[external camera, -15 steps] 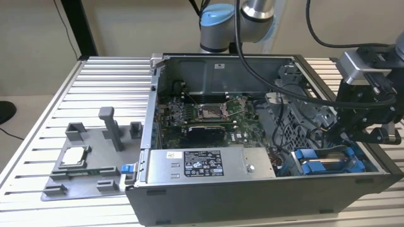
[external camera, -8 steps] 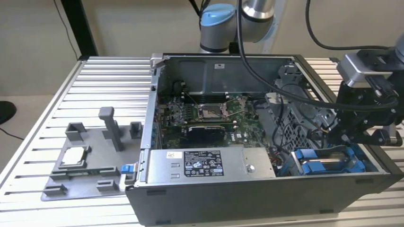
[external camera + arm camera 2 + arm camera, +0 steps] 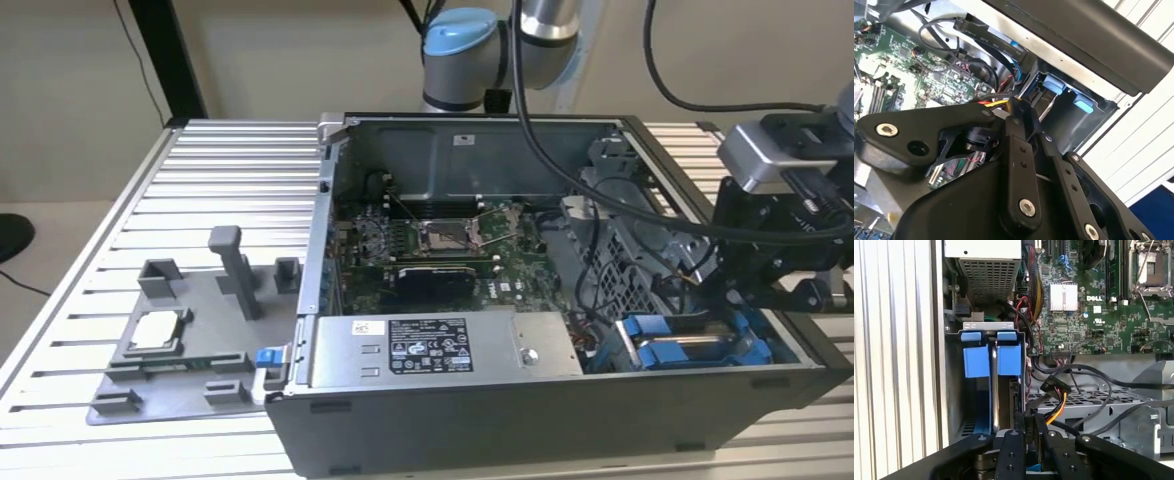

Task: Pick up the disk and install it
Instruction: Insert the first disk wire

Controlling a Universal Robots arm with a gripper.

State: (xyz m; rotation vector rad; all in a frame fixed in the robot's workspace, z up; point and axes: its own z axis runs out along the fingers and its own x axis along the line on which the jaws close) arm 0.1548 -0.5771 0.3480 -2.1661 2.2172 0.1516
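Black two-finger gripper point(image 3: 1029, 440) fingers together, hovered over blue-framed silver disk point(image 3: 1004, 360) in bay; misalignment could jam disk.

I'm seeing a black label point(image 3: 434, 352) and a small white sticker point(image 3: 367, 328) sitting on the long grey box point(image 3: 534, 345), lower middle of the exterior view. Their print is coming through too small for me to read. In the first wrist view, white lettering point(image 3: 1096, 298) is showing on the green board point(image 3: 1079, 325).

Open PC case point(image 3: 641, 395) center-right on slatted table point(image 3: 214, 160). Motherboard point(image 3: 434, 245) inside, grey PSU box point(image 3: 441, 345) lower center. Blue-framed disk point(image 3: 687, 350) in bay, lower right; gripper assy point(image 3: 774, 270) just above it. Grey fixture tray point(image 3: 180, 345) lower left.
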